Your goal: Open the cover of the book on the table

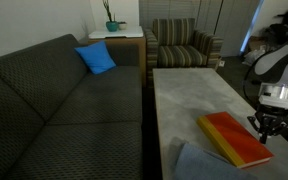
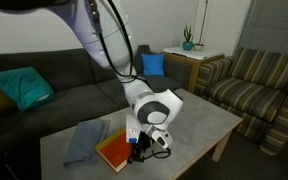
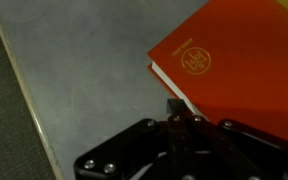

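Note:
A closed book with an orange-red cover (image 1: 234,139) lies on the grey table (image 1: 194,95) near its front corner; it also shows in an exterior view (image 2: 115,151) and in the wrist view (image 3: 239,60), with a gold emblem on the cover. My gripper (image 1: 265,124) hangs at the book's long edge, low over the table, seen too in an exterior view (image 2: 144,146). In the wrist view the fingers (image 3: 176,108) are pressed together, with the tip at the book's page edge. Nothing is held.
A grey-blue cloth (image 1: 199,163) lies on the table next to the book, also in an exterior view (image 2: 84,140). A dark sofa (image 1: 54,100) with a blue cushion (image 1: 96,59) runs along the table. A striped armchair (image 1: 184,45) stands beyond. The table edge (image 3: 29,95) is close.

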`<state>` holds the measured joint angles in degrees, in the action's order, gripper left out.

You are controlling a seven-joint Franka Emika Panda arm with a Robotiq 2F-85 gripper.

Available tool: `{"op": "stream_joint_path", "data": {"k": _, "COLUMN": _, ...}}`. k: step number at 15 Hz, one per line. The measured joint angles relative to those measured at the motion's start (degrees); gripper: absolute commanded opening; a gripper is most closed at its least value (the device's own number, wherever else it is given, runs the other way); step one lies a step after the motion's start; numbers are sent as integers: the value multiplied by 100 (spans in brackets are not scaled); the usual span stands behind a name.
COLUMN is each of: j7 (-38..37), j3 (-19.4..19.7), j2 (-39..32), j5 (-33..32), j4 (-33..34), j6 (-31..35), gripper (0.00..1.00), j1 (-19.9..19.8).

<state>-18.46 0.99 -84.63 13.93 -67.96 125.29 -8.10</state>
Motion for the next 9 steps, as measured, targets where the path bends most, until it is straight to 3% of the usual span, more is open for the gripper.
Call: {"op": "stream_joint_path", "data": {"k": 9, "j7": -383, "j3": -65, "j2": 0, "j5": 176, "j4": -53, "j6": -161, "gripper": 0, "j1": 91}}
